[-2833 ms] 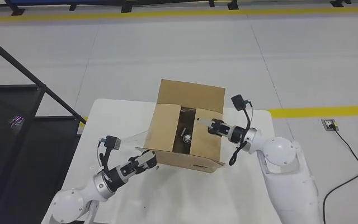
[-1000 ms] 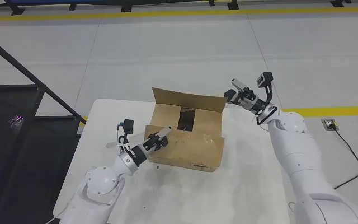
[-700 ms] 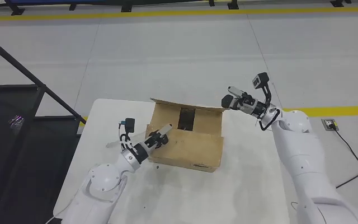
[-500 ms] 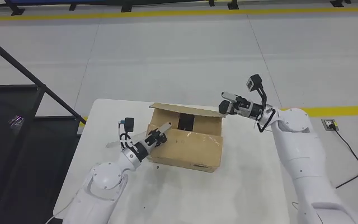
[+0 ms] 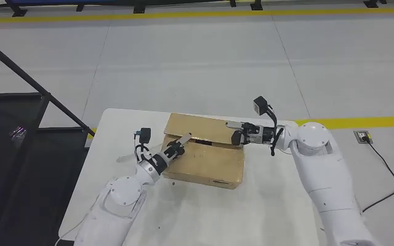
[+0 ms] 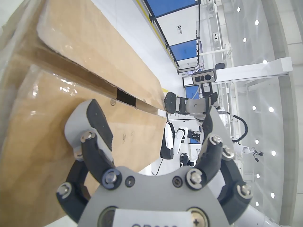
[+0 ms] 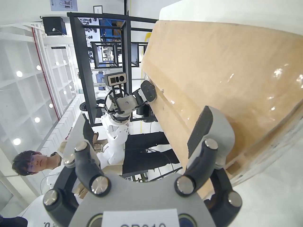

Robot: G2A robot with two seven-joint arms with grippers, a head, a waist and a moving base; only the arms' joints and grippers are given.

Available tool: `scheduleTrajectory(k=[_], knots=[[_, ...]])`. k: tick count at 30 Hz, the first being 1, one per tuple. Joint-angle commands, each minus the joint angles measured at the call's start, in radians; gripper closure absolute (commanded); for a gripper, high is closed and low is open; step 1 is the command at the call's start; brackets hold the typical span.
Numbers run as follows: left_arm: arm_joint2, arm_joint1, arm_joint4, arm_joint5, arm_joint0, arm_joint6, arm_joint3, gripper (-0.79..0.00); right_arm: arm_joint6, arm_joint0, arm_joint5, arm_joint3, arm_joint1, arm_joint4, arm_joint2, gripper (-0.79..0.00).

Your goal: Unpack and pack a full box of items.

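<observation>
The box (image 5: 203,157) sits in the middle of the table (image 5: 203,215), its brown top nearly closed. The far flap (image 5: 200,126) and the near flap (image 5: 206,154) lie almost flat, with a narrow dark slit (image 5: 206,141) between them.

A second ago the far flap stood upright and the inside of the box was open to view. It has since folded down, and the opening has shrunk to the slit. The right gripper (image 5: 234,128) was then raised behind the box's far right corner. It has come down and inward, and is now low over the right end of the far flap. Its fingers are spread wide and hold nothing. In the right wrist view one finger (image 7: 208,128) lies over the cardboard (image 7: 225,72), but whether it touches cannot be told.

The left gripper (image 5: 178,144) has moved in from the box's near left side to the left end of the seam. It is also wide open and empty. In the left wrist view one finger (image 6: 97,116) lies along the near flap (image 6: 47,124), and the other reaches past the box edge into the air. The right gripper (image 6: 170,100) shows beyond the far end of the slit (image 6: 125,96).
</observation>
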Motion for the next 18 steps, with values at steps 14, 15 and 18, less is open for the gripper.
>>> scheduleTrajectory(k=[14, 15, 18], knots=[[0.003, -0.006, 0.059, -0.007, 0.025, 0.049, -0.052, -0.785, -0.034, -0.051, 0.046, -0.011, 0.012, 0.058, -0.034, -0.785], [-0.005, -0.006, 0.06, -0.011, 0.032, 0.057, -0.062, -0.785, -0.038, -0.053, 0.043, -0.009, 0.012, 0.062, -0.035, -0.785], [-0.036, -0.003, 0.053, -0.022, 0.056, 0.078, -0.102, -0.785, -0.071, -0.06, 0.037, -0.005, 0.014, 0.058, -0.04, -0.785]])
